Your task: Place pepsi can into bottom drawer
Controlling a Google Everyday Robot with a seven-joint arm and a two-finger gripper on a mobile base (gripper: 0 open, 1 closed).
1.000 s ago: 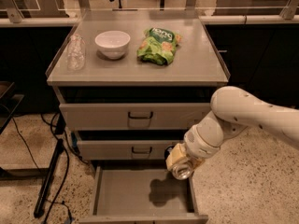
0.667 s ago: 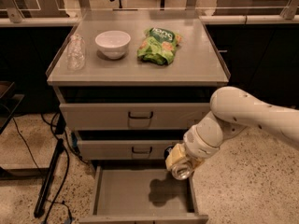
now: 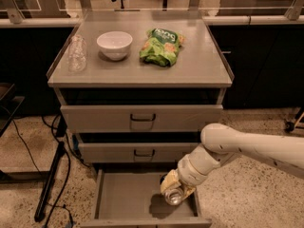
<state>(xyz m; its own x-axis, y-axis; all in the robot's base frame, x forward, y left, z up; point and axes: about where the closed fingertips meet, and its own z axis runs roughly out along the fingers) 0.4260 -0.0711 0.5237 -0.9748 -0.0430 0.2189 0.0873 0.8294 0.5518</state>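
Note:
The bottom drawer [image 3: 123,198] of the grey cabinet is pulled open, and its flat grey inside is bare. My gripper [image 3: 173,192] hangs over the drawer's right half, low between its walls. It is shut on the pepsi can [image 3: 174,197]. Only the can's silver end shows below the fingers, and its blue side is hidden by the gripper. A shadow lies on the drawer floor just left of the can. My white arm reaches in from the right.
The two upper drawers [image 3: 142,118] [image 3: 138,152] with dark handles are closed. On the cabinet top [image 3: 199,72] stand a white bowl [image 3: 114,44], a green chip bag [image 3: 160,46] and a clear plastic bottle [image 3: 77,53]. Cables and a dark stand leg [image 3: 47,184] lie on the floor at the left.
My gripper has moved down and slightly left with the can, from in front of the middle drawer to low over the open bottom drawer.

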